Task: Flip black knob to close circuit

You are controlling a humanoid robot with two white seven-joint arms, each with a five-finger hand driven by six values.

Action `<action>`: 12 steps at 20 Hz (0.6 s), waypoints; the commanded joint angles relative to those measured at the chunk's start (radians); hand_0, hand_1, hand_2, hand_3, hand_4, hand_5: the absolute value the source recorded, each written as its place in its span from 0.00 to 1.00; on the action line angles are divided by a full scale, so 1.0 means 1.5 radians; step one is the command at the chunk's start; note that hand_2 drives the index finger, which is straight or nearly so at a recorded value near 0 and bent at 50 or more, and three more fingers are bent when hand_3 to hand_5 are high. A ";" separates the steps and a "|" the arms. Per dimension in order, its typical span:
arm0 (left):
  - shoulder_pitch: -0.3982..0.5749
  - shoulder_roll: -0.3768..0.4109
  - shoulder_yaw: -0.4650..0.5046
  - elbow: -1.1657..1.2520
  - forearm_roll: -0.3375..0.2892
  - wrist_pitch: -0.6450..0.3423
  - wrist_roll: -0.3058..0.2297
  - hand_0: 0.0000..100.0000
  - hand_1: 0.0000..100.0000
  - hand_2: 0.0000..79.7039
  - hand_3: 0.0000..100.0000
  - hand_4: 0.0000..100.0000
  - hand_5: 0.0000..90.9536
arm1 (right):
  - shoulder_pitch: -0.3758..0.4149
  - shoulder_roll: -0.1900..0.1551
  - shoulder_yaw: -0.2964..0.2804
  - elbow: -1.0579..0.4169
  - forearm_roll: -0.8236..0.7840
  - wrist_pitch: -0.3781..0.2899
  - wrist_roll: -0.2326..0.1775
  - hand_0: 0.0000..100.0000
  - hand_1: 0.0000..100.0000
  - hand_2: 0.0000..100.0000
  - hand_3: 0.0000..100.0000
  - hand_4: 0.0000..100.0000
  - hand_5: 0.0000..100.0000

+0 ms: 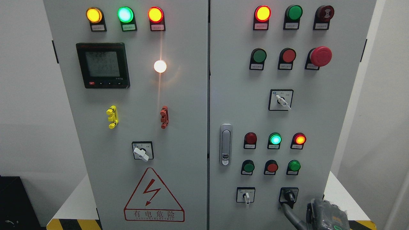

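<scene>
Fingers of the right robot hand [292,209] are reaching up from the lower right of the frame, one fingertip touching the black knob [289,195], seemingly to turn it; grip unclear.

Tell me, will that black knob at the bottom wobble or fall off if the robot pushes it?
Probably not. The black knob sits fixed in a plate on the cabinet door, so it likely just turns. It looks hard, not floppy. The right hand is close.
</scene>
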 commanded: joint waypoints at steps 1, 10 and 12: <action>0.000 0.000 0.000 0.000 0.000 0.000 0.000 0.12 0.56 0.00 0.00 0.00 0.00 | 0.069 0.000 0.078 -0.087 -0.104 0.005 -0.026 0.00 0.04 0.83 1.00 0.87 0.81; 0.000 0.000 0.000 0.000 0.000 0.000 0.000 0.12 0.56 0.00 0.00 0.00 0.00 | 0.202 -0.005 0.083 -0.163 -0.509 -0.002 -0.118 0.00 0.06 0.25 0.41 0.43 0.36; 0.000 0.000 0.000 0.000 0.000 0.000 0.000 0.12 0.56 0.00 0.00 0.00 0.00 | 0.223 -0.006 0.083 -0.177 -0.634 -0.008 -0.155 0.00 0.06 0.14 0.27 0.29 0.28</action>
